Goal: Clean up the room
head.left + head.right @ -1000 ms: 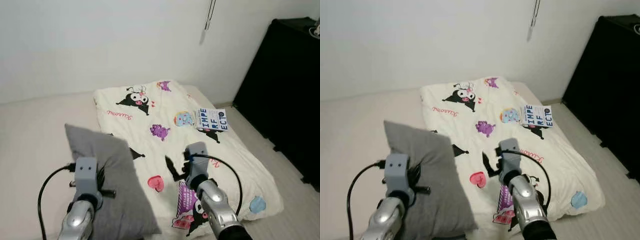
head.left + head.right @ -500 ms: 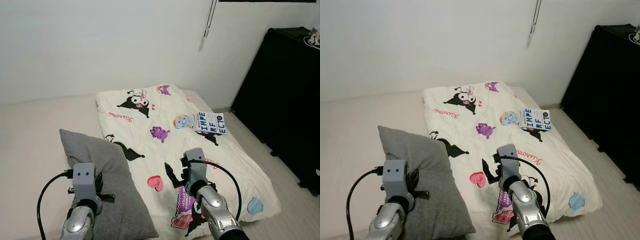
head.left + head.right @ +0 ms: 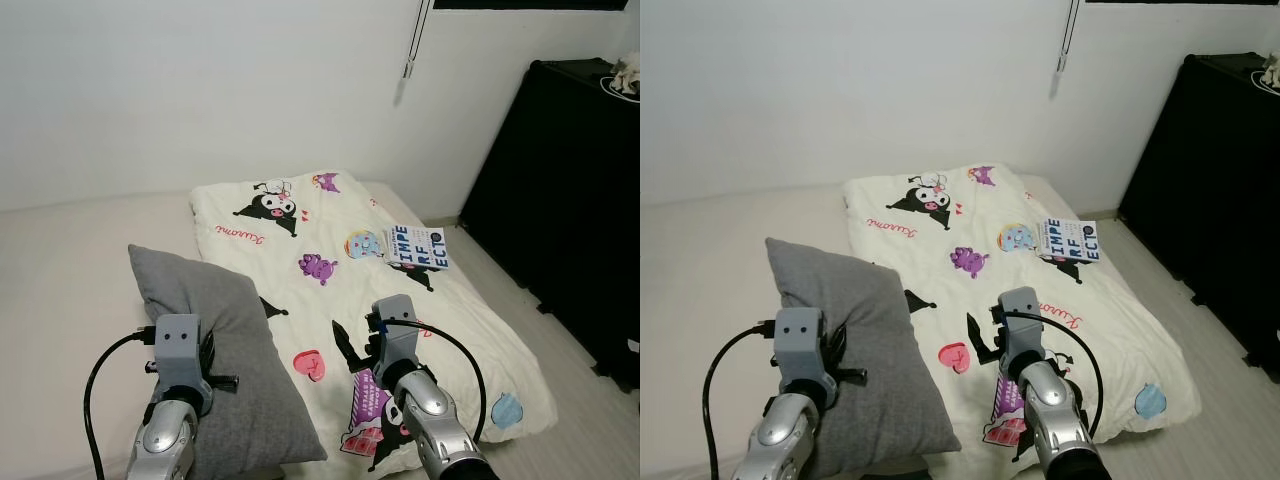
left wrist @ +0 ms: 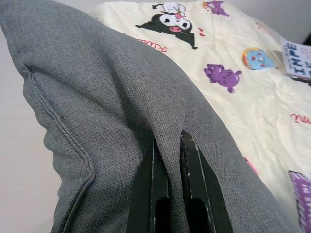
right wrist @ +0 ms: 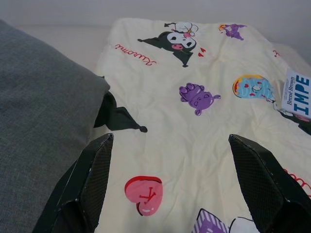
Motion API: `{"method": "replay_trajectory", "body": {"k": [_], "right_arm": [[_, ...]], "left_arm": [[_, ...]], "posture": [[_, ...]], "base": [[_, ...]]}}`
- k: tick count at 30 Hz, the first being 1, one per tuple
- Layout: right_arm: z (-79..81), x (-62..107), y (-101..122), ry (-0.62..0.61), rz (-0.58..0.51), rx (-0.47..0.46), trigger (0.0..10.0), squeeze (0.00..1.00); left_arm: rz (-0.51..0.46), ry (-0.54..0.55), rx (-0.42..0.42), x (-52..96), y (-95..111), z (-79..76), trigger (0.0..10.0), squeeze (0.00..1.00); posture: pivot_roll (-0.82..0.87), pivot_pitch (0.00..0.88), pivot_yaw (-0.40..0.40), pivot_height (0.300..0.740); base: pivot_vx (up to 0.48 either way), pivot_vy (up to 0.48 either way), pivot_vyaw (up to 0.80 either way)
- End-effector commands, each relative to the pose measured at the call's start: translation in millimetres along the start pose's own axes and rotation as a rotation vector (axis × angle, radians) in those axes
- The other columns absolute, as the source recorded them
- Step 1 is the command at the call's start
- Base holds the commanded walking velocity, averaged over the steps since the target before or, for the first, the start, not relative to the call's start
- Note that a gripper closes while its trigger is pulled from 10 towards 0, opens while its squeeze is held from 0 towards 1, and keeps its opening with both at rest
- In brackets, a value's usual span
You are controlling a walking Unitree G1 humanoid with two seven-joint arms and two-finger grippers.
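A grey pillow (image 3: 215, 335) stands tilted at the left of the cream cartoon-print blanket (image 3: 330, 235), its lower part over the blanket's near left edge. My left gripper (image 4: 170, 145) is shut on a fold of the pillow's fabric, pinched between both black fingers. My right gripper (image 5: 170, 141) hovers open above the blanket's near part, to the right of the pillow, with nothing between its fingers. A book (image 3: 415, 246) with big blue letters lies on the blanket's far right side.
The blanket lies on a pale mattress (image 3: 60, 260) that runs to the left along the white wall. A tall black cabinet (image 3: 570, 190) stands at the right, with a strip of light floor (image 3: 515, 300) between it and the bed. A cord (image 3: 412, 45) hangs on the wall.
The camera has tilted up a little, so the whole scene sits lower. The pillow stays in my left gripper, dipping and then rising slightly. My right gripper stays open.
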State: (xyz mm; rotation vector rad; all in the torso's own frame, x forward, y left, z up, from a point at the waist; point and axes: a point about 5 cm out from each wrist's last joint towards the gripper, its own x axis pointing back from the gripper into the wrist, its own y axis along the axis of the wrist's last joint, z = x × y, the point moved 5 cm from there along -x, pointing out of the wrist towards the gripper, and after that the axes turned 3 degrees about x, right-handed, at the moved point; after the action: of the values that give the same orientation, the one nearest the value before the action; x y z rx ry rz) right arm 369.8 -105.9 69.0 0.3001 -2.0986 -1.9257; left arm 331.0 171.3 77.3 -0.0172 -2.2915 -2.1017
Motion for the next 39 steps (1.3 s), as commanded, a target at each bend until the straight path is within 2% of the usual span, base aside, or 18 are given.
{"method": "replay_trajectory", "body": {"k": [1, 12, 20, 39], "right_arm": [[-0.3, 2.2, -5, -0.007, 0.009, -0.013, 10.0, 0.0], [-3.1, 1.4, -4, -0.017, 0.004, -0.007, 10.0, 0.0], [-10.9, 1.8, -2, -0.069, 0.003, 0.042, 10.0, 0.0], [-11.5, 1.8, -4, -0.072, 0.007, 0.077, 10.0, 0.0]], "left_arm": [[-0.044, -0.003, -0.014, -1.3, 10, -2.9, 10.0, 0.0], [-0.047, 0.013, -0.025, -2.8, 10, -0.8, 10.0, 0.0], [-0.073, 0.019, -0.036, -3.4, 15, 1.6, 10.0, 0.0], [-0.078, 0.004, -0.047, -2.9, 16, -2.0, 10.0, 0.0]], "posture": [[0.04, 0.097, -0.034, 0.74], [0.04, 0.097, -0.036, 0.74], [0.04, 0.1, -0.037, 0.74], [0.04, 0.101, -0.034, 0.74]], "base": [[0.0, 0.0, 0.0], [0.0, 0.0, 0.0], [0.0, 0.0, 0.0], [0.0, 0.0, 0.0]]}}
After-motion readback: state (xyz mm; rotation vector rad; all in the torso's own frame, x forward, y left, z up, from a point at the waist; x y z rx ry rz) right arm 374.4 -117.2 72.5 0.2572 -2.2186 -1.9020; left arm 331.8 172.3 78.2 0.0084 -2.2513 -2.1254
